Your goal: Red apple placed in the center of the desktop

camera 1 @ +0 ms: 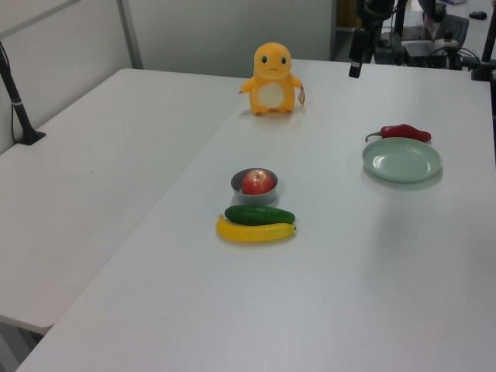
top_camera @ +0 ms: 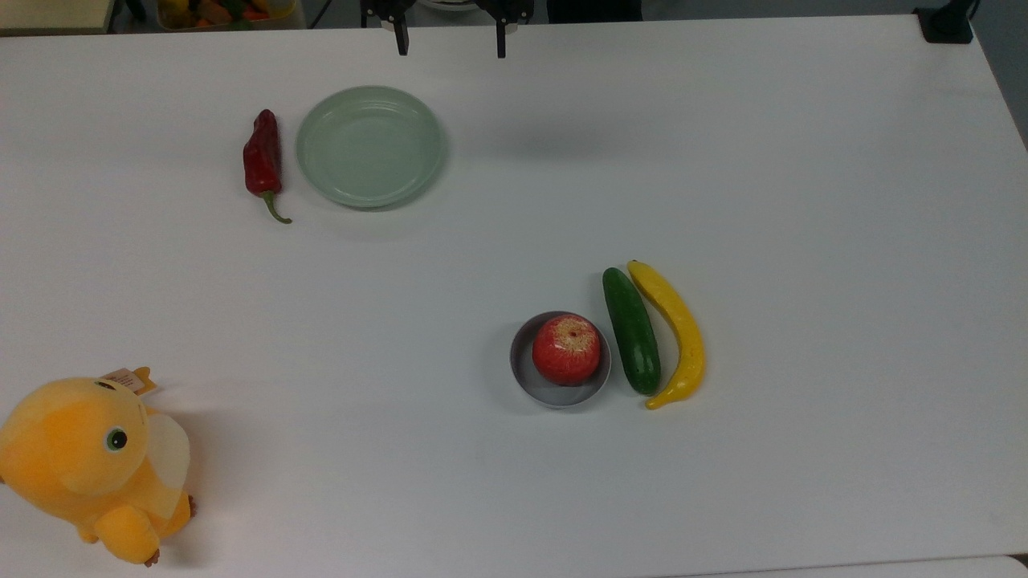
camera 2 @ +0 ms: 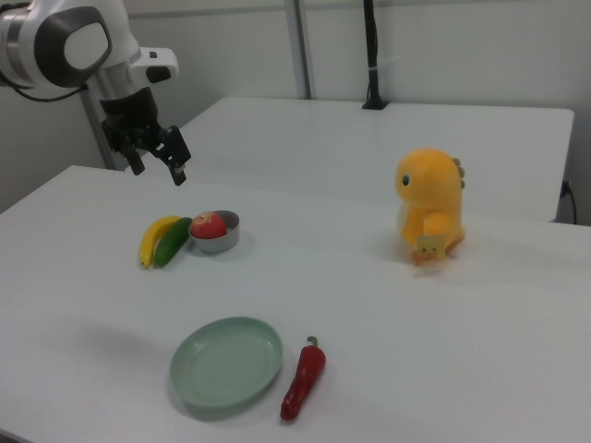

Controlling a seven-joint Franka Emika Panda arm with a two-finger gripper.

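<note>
Well away from the gripper [top_camera: 450,40], the red apple [top_camera: 566,348] sits stem-up inside a small grey bowl [top_camera: 554,391] on the desktop [top_camera: 514,482], a little toward the top view's right of the middle. The gripper hangs above the far edge in the top view with its fingers spread wide and nothing between them; in the right view it hovers high over the table's left side [camera 2: 157,159], clear of the apple [camera 2: 210,224]. A green cucumber [top_camera: 632,330] lies just beside the bowl, with a yellow banana [top_camera: 675,331] against its other side. A pale green plate [top_camera: 370,146] and a red chili pepper [top_camera: 263,157] lie near each other, well apart from the bowl. In the top view the arm above the fingers is cut off by the frame's upper edge, and an orange plush toy [top_camera: 92,466] is clipped at the lower left corner.
</note>
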